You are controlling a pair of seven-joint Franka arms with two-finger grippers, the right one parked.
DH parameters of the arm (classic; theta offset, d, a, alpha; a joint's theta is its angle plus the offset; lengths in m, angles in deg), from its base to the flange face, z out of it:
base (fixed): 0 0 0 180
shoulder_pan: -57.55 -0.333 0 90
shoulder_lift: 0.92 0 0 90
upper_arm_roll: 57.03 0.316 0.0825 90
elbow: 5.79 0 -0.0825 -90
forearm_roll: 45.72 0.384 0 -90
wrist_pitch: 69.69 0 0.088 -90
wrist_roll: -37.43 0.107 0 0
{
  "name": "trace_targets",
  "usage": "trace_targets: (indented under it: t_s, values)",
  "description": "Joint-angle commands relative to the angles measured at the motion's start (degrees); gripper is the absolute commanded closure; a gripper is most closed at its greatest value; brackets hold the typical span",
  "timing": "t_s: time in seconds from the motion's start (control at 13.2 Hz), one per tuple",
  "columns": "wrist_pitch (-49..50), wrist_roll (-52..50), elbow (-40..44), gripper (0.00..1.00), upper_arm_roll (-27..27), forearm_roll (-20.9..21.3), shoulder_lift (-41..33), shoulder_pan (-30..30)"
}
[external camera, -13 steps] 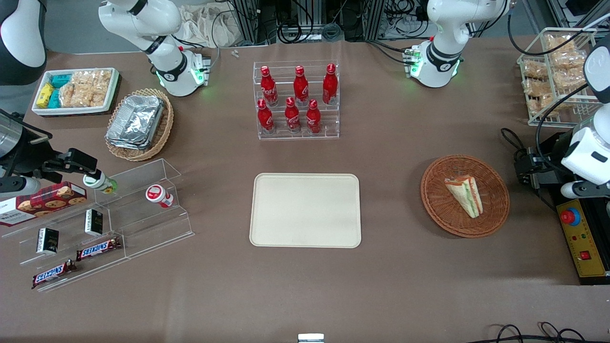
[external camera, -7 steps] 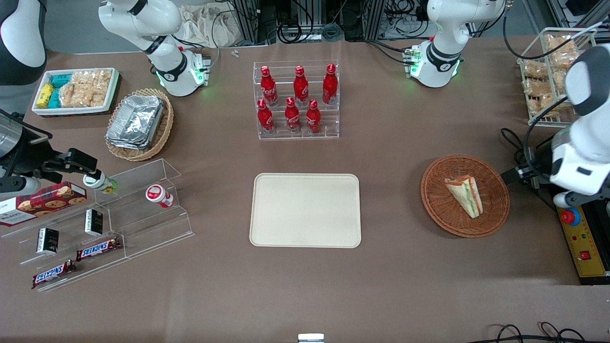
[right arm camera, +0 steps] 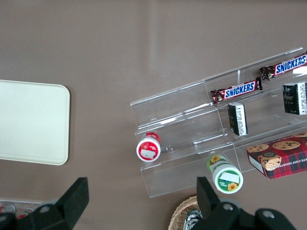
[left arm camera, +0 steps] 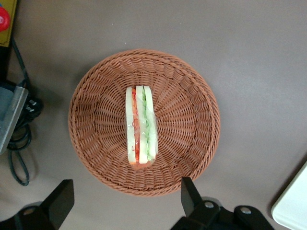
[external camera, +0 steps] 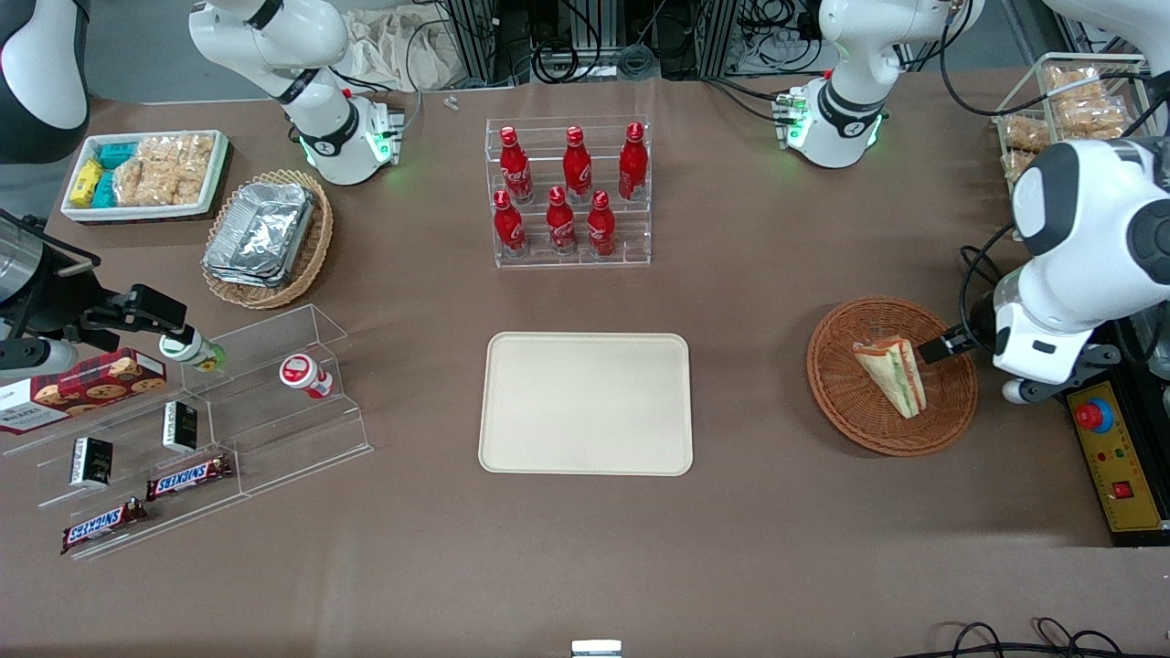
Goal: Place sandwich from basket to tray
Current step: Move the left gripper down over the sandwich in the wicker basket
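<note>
The sandwich (external camera: 894, 375) (left arm camera: 140, 127), a wrapped wedge with green and red filling stripes, lies in the round reddish-brown basket (external camera: 841, 402) (left arm camera: 91, 143) toward the working arm's end of the table. My left gripper (external camera: 951, 347) (left arm camera: 124, 203) hovers above the basket's rim on the working arm's side. It is open, its fingers (left arm camera: 189, 196) spread wider than the sandwich and holding nothing. The cream tray (external camera: 585, 402) (left arm camera: 293, 207) lies bare at the table's middle, beside the basket.
A rack of red bottles (external camera: 569, 192) stands farther from the front camera than the tray. A yellow control box with a red button (external camera: 1120, 457) and cables (left arm camera: 19, 143) lie beside the basket. A wire rack of snack packs (external camera: 1060, 119) stands at the working arm's end.
The left arm has swung in from the table's end toward the basket, bringing its gripper over the basket's rim. The sandwich and basket have not moved.
</note>
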Motion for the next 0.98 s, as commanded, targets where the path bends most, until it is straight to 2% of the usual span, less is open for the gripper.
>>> trace_targets:
  t_s: [0.0,0.3,0.53,0.91]
  values:
    - [-8.59,-1.44,-8.62,0.01,0.03,0.25,-2.84,0.01]
    - [-19.05,-1.7,-15.58,0.01,0.12,0.25,-2.14,-0.08]
    - [-28.98,-1.79,-15.33,0.01,0.12,0.25,6.88,0.1]
    - [-30.42,-1.44,-15.59,0.01,0.2,0.25,9.2,-0.08]
